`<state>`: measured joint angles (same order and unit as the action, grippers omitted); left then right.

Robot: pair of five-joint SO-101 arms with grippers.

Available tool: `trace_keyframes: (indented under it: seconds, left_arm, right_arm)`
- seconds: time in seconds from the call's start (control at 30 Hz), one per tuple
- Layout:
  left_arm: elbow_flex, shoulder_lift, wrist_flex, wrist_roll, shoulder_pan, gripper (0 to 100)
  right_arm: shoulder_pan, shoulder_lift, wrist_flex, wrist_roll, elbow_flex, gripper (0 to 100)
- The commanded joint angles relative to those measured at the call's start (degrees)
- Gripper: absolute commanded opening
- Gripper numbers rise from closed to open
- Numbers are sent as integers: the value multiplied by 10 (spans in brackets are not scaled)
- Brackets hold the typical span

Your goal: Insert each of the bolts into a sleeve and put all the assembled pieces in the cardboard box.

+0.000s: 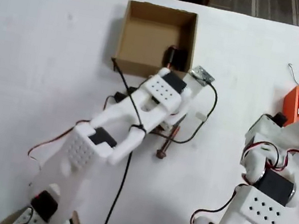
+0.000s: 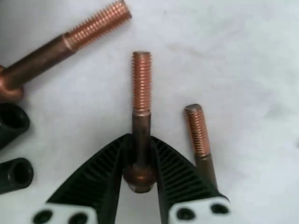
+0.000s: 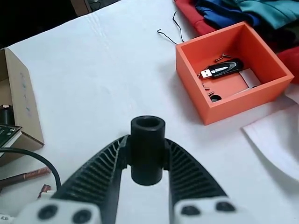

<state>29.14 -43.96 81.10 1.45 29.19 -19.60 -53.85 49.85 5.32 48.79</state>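
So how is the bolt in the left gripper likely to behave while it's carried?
The bolt looks like solid metal, so it is probably stiff and heavy for its size. The left gripper clamps its smooth shank near the head, so the long threaded end might pivot. Released, its round body would likely roll.

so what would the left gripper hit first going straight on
Likely just bare table: the left gripper is shut on a bolt, and nothing lies past its tip. Two other bolts lie off that line; depth unclear.
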Motion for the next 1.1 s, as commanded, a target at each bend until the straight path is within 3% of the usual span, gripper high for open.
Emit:
trace_keyframes:
  seconds: [0.0,0.3,0.6,0.73,0.9,1.0,1.07]
  left_arm:
    - [22,4,18,-4,-6,26]
    - [157,54,207,-18,-7,26]
    - [155,201,215,-214,-108,26]
    - [46,318,215,-304,-162,26]
    - [-231,444,208,-513,-249,26]
    - [-368,463,153,-644,-331,28]
    - [-418,460,98,-680,-385,29]
  right_arm:
    - [-3,-17,-10,3,-5,20]
    - [-3,-17,-10,4,-5,20]
    - [-3,-18,-10,4,-5,20]
    - [-3,-20,-10,4,-5,20]
    - [-3,-22,-9,4,-5,20]
    - [-3,-22,-9,4,-5,20]
    - [-3,-21,-9,5,-5,20]
